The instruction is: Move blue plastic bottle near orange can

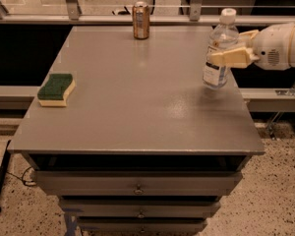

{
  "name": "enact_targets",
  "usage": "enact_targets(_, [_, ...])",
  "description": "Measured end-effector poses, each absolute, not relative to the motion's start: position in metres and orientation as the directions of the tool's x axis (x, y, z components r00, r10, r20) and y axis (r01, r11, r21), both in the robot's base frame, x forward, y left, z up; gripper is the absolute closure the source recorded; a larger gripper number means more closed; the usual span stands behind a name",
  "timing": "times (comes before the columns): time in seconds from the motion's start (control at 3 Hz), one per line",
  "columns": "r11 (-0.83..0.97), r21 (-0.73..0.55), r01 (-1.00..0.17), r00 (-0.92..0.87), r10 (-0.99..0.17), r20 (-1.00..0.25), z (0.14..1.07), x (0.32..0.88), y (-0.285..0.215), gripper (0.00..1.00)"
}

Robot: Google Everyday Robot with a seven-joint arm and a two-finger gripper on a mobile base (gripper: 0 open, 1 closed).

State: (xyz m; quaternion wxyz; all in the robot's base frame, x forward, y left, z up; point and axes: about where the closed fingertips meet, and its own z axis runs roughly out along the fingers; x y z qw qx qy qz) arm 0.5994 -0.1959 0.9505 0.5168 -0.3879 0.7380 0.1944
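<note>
The blue plastic bottle (217, 72) is clear with a white cap and a label. It is at the table's right side, slightly tilted, with its base a little above the surface. My gripper (226, 46) reaches in from the right and is shut on the bottle's middle, with a cream finger (232, 58) across its front. The orange can (141, 19) stands upright at the table's far edge, well to the left of the bottle and apart from it.
A green and yellow sponge (56, 88) lies near the left edge of the grey table (137, 107). Drawers (137, 183) sit under the tabletop. A railing with posts (71, 1) runs behind the far edge.
</note>
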Motion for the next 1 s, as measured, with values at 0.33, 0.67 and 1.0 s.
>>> enact_targets(0.33, [0.622, -0.117, -0.774, -0.16, -0.372, -0.914, 0.953, 0.6, -0.194, 1.0])
enact_targets(0.67, [0.622, -0.117, -0.775, -0.16, -0.372, -0.915, 0.953, 0.6, -0.194, 1.0])
enact_targets(1.0, [0.63, -0.13, -0.766, -0.131, -0.351, -0.927, 0.956, 0.613, -0.186, 1.0])
